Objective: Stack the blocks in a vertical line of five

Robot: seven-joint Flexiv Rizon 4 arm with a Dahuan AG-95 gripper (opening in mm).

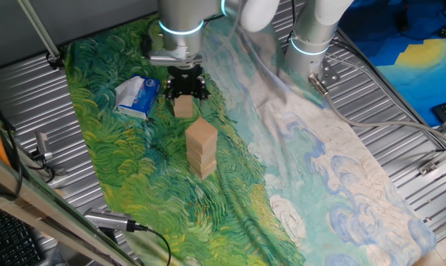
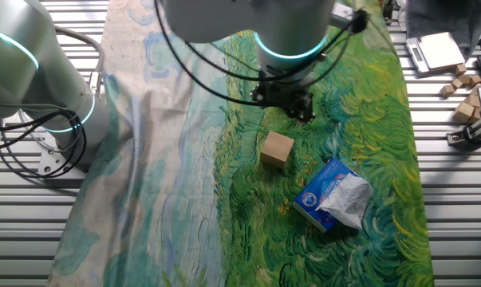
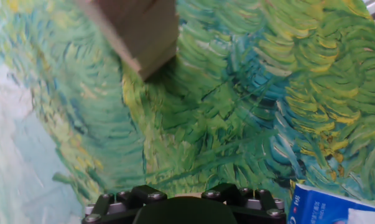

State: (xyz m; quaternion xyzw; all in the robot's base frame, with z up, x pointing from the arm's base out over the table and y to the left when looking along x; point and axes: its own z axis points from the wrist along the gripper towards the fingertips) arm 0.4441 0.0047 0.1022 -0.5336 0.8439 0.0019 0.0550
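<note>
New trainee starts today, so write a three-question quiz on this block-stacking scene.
1. True or false: the gripper is holding a wooden block.
2. What lies on the painted cloth besides the lone block and the stack? A) blue-and-white packet B) red cup C) sponge
3. How many blocks does the stack appear to have?
Key: 1 false; 2 A; 3 three.
</note>
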